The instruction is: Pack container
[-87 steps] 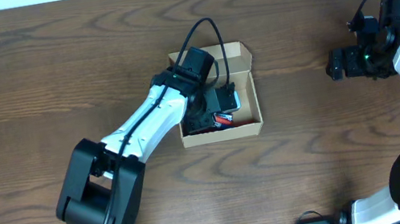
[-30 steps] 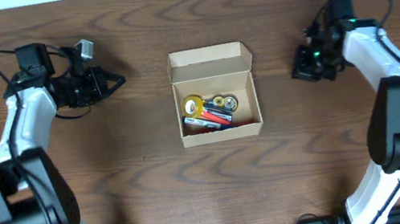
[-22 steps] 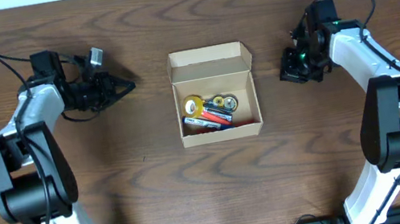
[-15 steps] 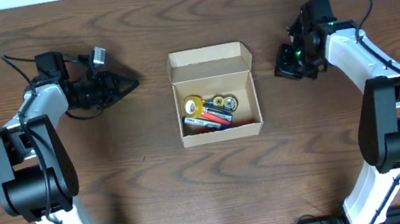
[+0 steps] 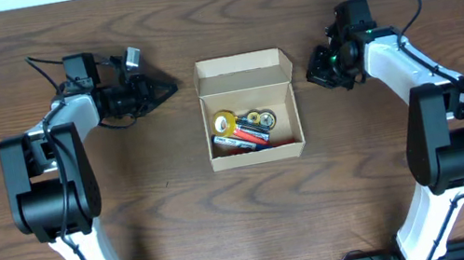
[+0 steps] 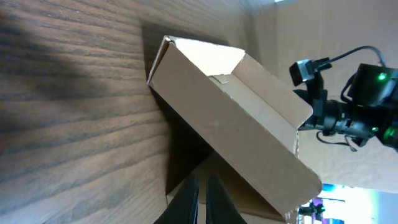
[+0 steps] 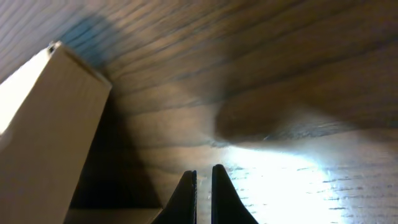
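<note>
The container [image 5: 256,149], a tan cardboard box, stands open at the table's middle with its flap lid [image 5: 241,70] folded back at the far side. Inside lie a yellow tape roll [image 5: 225,120] and several small dark and red items [image 5: 250,134]. My left gripper [image 5: 171,89] is shut and empty, pointing at the box's far left corner from a short gap away. The right gripper [image 5: 311,76] is shut and empty, close to the far right corner. The left wrist view shows the box's outer wall [image 6: 236,134] beyond the gripper [image 6: 202,185]. In the right wrist view the wall [image 7: 43,130] sits left of the gripper [image 7: 203,176].
Brown wood-grain table [image 5: 391,179] all round. Both arms reach in from the near edge, the left arm [image 5: 41,171] and the right arm [image 5: 446,113] standing at either side of the box. Cables loop above each wrist.
The left arm left the box's inside and swung out left. Over the last second both shut grippers moved inward, the left one rightward and the right one leftward, closing on the box's far corners.
</note>
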